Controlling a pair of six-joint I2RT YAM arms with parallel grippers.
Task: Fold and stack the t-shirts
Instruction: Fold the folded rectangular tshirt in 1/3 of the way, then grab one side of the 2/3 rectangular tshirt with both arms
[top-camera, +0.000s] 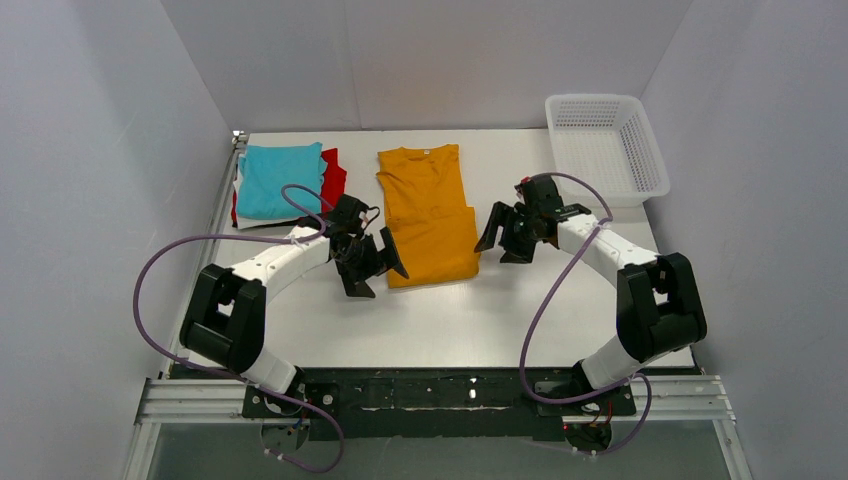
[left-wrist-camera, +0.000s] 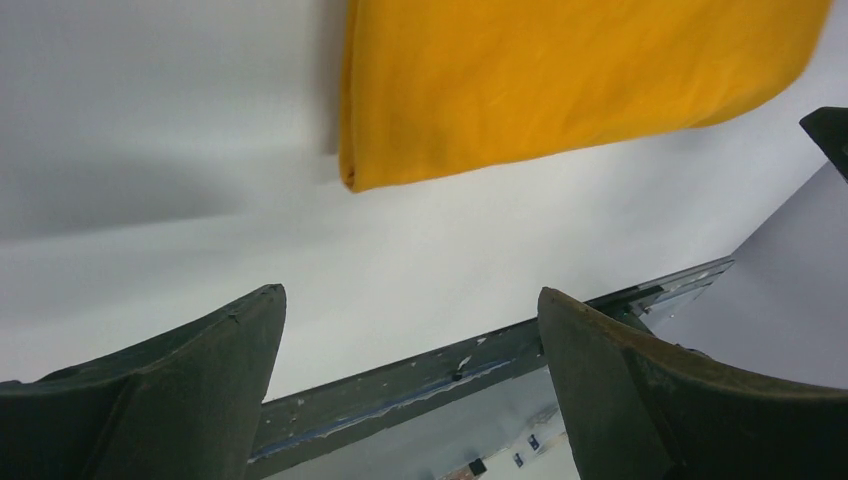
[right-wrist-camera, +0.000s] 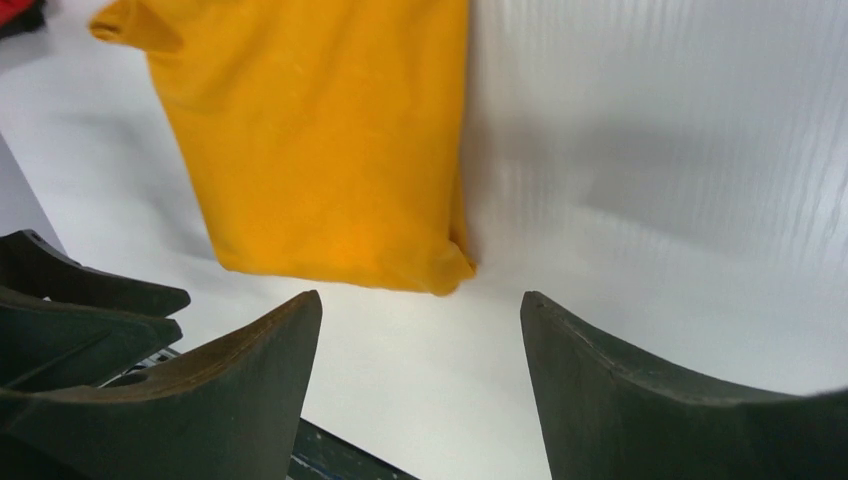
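Observation:
A mustard-orange t-shirt (top-camera: 428, 215) lies flat mid-table, narrowed lengthwise, its lower part doubled up. Its near corner shows in the left wrist view (left-wrist-camera: 560, 80) and in the right wrist view (right-wrist-camera: 320, 150). At the back left is a stack of folded t-shirts, turquoise (top-camera: 280, 178) on top, red (top-camera: 335, 182) under it, with white and black edges at its left side. My left gripper (top-camera: 378, 272) (left-wrist-camera: 410, 293) hangs open just off the orange shirt's near-left corner, holding nothing. My right gripper (top-camera: 503, 243) (right-wrist-camera: 421, 296) stands open by the shirt's right edge, also holding nothing.
A white mesh basket (top-camera: 606, 145) stands at the back right corner. Grey walls close in the table on three sides. The table's dark front rail (left-wrist-camera: 420, 380) runs beneath the left fingers.

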